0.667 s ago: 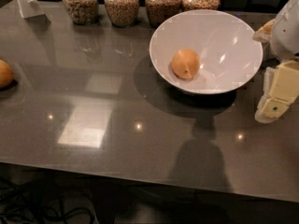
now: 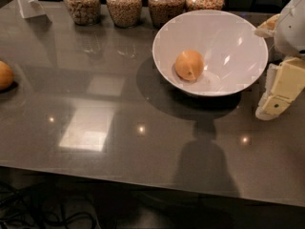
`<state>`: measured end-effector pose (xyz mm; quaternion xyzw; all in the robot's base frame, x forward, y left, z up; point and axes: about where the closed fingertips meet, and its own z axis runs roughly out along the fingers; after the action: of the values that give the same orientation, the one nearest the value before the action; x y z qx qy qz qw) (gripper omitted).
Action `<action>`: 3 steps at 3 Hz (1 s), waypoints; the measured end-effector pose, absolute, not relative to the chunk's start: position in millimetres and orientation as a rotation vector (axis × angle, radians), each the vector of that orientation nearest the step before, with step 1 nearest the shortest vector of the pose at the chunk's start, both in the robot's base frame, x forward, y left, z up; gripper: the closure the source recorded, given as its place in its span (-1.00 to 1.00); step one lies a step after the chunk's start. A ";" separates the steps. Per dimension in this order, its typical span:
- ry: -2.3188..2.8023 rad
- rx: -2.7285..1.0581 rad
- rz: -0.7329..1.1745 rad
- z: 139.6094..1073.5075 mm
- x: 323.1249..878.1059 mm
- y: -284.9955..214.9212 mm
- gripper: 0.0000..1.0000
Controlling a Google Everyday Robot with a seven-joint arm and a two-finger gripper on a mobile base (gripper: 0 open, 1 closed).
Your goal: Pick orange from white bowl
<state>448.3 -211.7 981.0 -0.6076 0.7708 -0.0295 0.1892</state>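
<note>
Almost nothing is different from a moment ago. The orange (image 2: 189, 65) lies in the same spot, low on the left side of the white bowl (image 2: 228, 32), with its dark dimple facing the front. The bowl sits in the same place on the tabletop (image 2: 119, 104). The claw (image 2: 279, 92) hangs at the right edge of the view, just beside the bowl's right rim and outside it. It may be a tiny bit higher and nearer the bowl than before, but the shift is very small.

The claw is wide open, though part of it is cut off at the edge. It does not have the orange.

So I think the pick is not yet begun. The claw needs to go up over the rim, across to the left, and down onto the orange. The bowl's sides slope and look slippery, so the orange could roll if it gets bumped.

Another orange fruit (image 2: 4, 75) sits far off at the left edge of the tabletop. It is not in the bowl, so it is not the one to take. Four jars (image 2: 124, 4) stand in a row behind the bowl.
</note>
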 end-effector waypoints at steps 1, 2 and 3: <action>2.059 -1.643 -0.038 987.2 481.0 -203.7 -1.00; 1.960 -1.576 0.039 989.0 527.5 -187.2 -1.00; 1.900 -1.551 0.088 982.0 568.5 -169.8 -1.00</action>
<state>568.5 -169.8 982.0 -0.5951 0.7289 0.0336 0.3368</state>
